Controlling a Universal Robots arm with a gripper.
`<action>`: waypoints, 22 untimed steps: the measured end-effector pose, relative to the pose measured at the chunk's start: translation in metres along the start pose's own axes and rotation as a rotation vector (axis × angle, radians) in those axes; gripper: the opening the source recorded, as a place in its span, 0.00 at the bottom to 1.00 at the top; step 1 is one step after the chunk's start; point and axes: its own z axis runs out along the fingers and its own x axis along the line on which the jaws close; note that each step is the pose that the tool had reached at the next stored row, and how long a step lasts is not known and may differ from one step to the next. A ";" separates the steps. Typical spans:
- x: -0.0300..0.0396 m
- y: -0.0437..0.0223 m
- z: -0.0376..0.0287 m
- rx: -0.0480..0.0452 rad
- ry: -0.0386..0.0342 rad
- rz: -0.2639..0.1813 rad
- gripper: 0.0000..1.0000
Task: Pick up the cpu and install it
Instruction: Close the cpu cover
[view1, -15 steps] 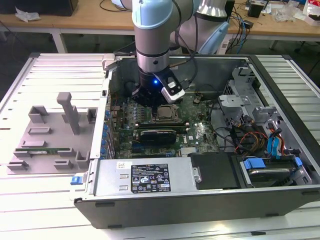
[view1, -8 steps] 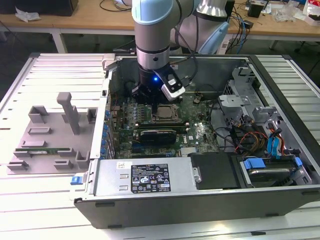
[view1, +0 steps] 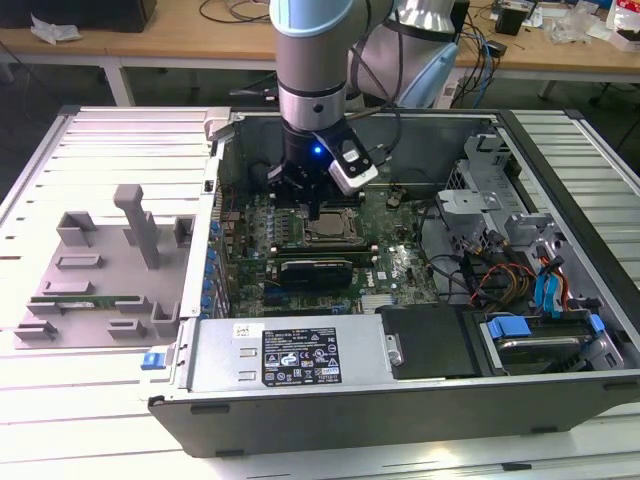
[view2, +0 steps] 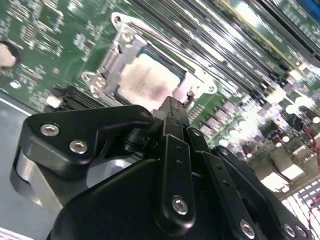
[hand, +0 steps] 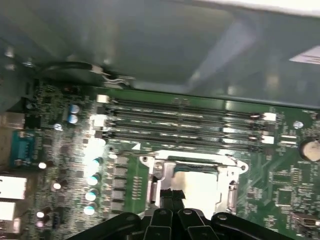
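**Black two-fingered gripper hangs over the cpu inside an open grey metal computer case.**

The cpu, a small flat square chip with a silvery-grey metal top, lies level within the silver metal socket frame on the green motherboard, beside the rows of long dark memory slots. In both wrist views the jaws are drawn together with nothing between them. Their tips sit just above one edge of the chip, and whether they touch it cannot be made out.
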 end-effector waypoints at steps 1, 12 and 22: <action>-0.0046 -0.0007 0.0002 -0.0001 0.0013 0.000 0.11; -0.0185 -0.0105 -0.0036 0.0017 0.0072 0.000 0.11; -0.0202 -0.0095 -0.0349 0.0079 0.0077 0.000 0.11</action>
